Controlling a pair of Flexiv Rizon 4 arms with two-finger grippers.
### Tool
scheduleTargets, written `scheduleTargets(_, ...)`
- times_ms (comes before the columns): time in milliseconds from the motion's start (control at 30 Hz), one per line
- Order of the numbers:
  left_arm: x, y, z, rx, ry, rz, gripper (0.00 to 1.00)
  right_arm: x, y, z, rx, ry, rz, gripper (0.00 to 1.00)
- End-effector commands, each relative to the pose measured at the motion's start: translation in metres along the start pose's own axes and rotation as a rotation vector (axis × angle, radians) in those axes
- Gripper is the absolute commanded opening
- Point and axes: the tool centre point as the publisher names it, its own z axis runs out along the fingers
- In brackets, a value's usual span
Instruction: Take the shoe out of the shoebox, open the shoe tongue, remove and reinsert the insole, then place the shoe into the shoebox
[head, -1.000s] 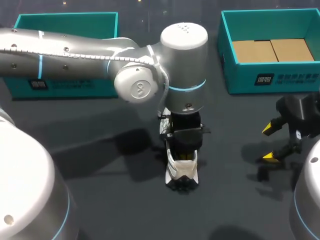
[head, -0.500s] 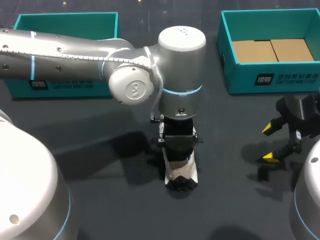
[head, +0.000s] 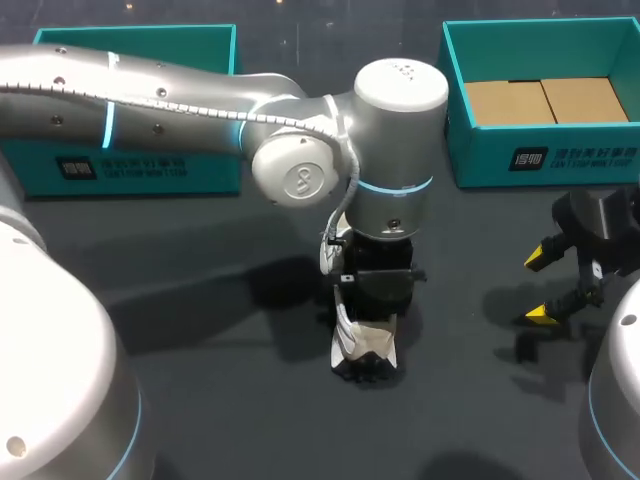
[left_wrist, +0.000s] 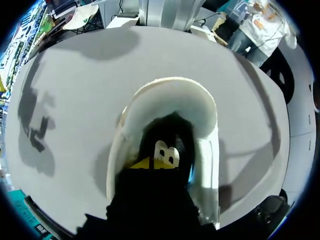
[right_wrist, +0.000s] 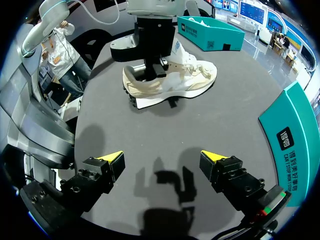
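Shoe (head: 364, 345) stands on its sole on table (head: 230, 420), out of both boxes. Left gripper (left_wrist: 150, 163) is sunk in the shoe's mouth at the heel end, one yellow tip showing against the dark lining; it is shut. Right gripper (right_wrist: 162, 157) hangs over bare table with fingers (right_wrist: 111, 159) wide apart, nothing between them. Shoe lies well ahead of them. Teal shoebox (right_wrist: 295, 135) is just beside.

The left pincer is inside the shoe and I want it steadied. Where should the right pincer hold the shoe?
Probably the toe end, from above, closing across its width. The shoe stands upright on its sole, side-on to the open right pincer, and the left pincer occupies the heel opening.
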Motion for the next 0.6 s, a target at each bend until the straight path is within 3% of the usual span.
scheduleTargets(33,0.015,-0.007,-0.015,-0.033,-0.093,0.010,0.00,0.002,0.000,-0.001,0.002,-0.003,0.001,1.00)
scheduleTargets(300,0.020,-0.008,-0.043,-0.151,-0.207,0.009,0.00,0.002,0.000,-0.001,0.002,-0.003,0.001,1.00)
scheduleTargets(600,0.019,0.001,-0.059,-0.234,-0.242,0.012,0.00,0.002,0.000,-0.001,0.002,-0.003,0.001,1.00)
